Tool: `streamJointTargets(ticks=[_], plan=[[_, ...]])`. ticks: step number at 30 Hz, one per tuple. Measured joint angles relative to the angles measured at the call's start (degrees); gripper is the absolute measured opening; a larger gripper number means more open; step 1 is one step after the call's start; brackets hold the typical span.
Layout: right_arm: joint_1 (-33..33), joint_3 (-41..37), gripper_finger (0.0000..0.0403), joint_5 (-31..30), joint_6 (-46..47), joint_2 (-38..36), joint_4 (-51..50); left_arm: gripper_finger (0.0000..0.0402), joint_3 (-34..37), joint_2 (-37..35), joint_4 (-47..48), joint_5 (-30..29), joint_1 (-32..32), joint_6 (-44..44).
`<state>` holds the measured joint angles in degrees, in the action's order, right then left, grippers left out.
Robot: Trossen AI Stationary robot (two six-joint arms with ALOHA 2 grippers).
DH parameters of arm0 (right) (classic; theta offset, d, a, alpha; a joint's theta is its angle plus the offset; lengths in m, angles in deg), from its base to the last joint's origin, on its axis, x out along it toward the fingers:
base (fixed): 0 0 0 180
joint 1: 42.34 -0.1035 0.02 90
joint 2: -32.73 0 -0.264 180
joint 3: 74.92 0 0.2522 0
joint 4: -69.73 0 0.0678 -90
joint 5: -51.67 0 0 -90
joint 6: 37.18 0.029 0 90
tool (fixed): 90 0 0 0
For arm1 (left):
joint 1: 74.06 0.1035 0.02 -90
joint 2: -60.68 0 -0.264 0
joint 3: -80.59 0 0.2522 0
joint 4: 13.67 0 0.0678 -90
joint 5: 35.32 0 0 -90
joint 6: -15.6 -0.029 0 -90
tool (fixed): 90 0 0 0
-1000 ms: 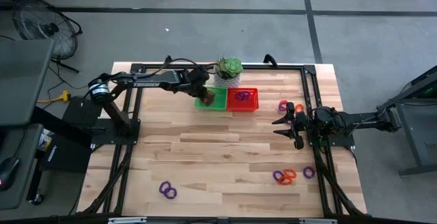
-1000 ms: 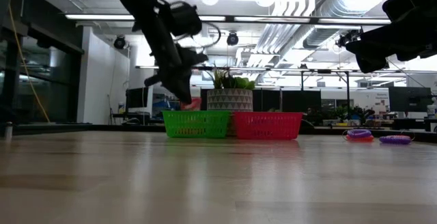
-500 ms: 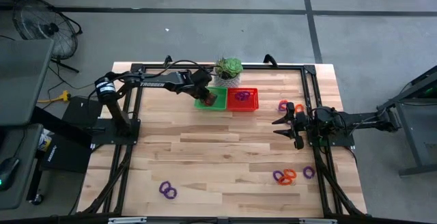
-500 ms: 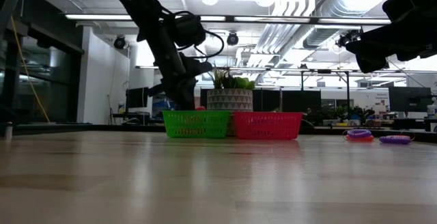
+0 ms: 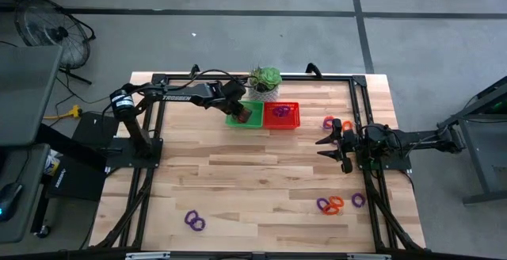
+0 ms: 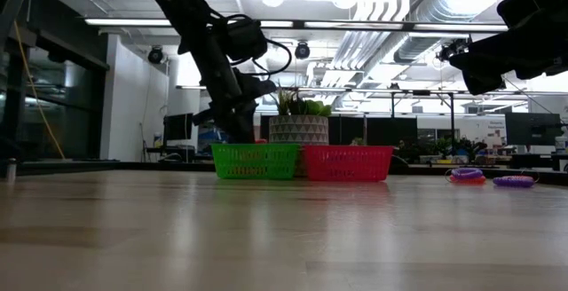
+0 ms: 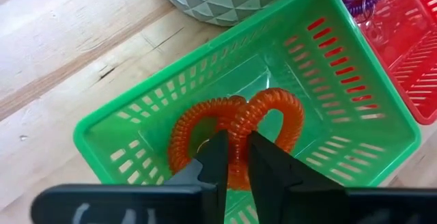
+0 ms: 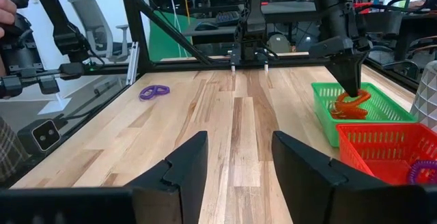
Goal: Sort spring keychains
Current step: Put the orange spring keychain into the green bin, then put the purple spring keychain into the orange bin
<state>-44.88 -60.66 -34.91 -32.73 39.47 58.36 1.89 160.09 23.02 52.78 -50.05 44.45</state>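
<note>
My left gripper [image 7: 237, 162] reaches down into the green mesh basket [image 7: 102, 125], shut on an orange spring keychain [image 7: 266, 108]; the right wrist view shows it too [image 8: 353, 91]. Beside it, the red basket [image 5: 295, 123] contains a purple keychain [image 5: 280, 111]. My right gripper [image 5: 331, 143] hovers open over the table's right side, touching nothing. Loose keychains lie flat on the table: a purple and orange pair [image 5: 329, 122], a cluster [image 5: 333, 204] near the right front, and purple ones [image 5: 194, 220] near the front left. My left gripper pinches the orange keychain's coil where its two loops meet [image 7: 235, 138], between the two fingers. The fingers come from above, pointing down. The keychain sits inside the green basket, its loops spread over the basket's floor.
A potted plant [image 5: 266, 82] in a grey patterned pot stands right behind the two baskets at the far edge. A black frame runs around the table. Bare wood lies across the table's middle and left front.
My left gripper has gone down from just above the green basket into it, carrying the orange keychain, which now lies inside the basket. In the last half second it has kept still.
</note>
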Motion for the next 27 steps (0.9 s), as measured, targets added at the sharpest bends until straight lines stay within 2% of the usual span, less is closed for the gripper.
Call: streamJointTargets(ticks=[9,14,20,27], plan=[[0.0,0.0,0.016,0.0,0.0,0.0,0.0,0.0134,0.0,0.0,0.0,-0.2,-0.5,-0.5],[0.0,0.0,0.0156,0.0,0.0,0.0,0.0,0.0148,0.0,0.0,0.0,-0.2,-1.6,-1.8],[0.0,0.0,0.0161,0.0,0.0,0.0,0.0,0.0121,-0.2,-3.8,2.6,-3.8,-2.4,-3.0],[0.0,0.0,0.016,0.0,0.0,0.0,0.0,0.005,-0.1,-11.0,10.6,-8.1,-4.3,-6.5]])
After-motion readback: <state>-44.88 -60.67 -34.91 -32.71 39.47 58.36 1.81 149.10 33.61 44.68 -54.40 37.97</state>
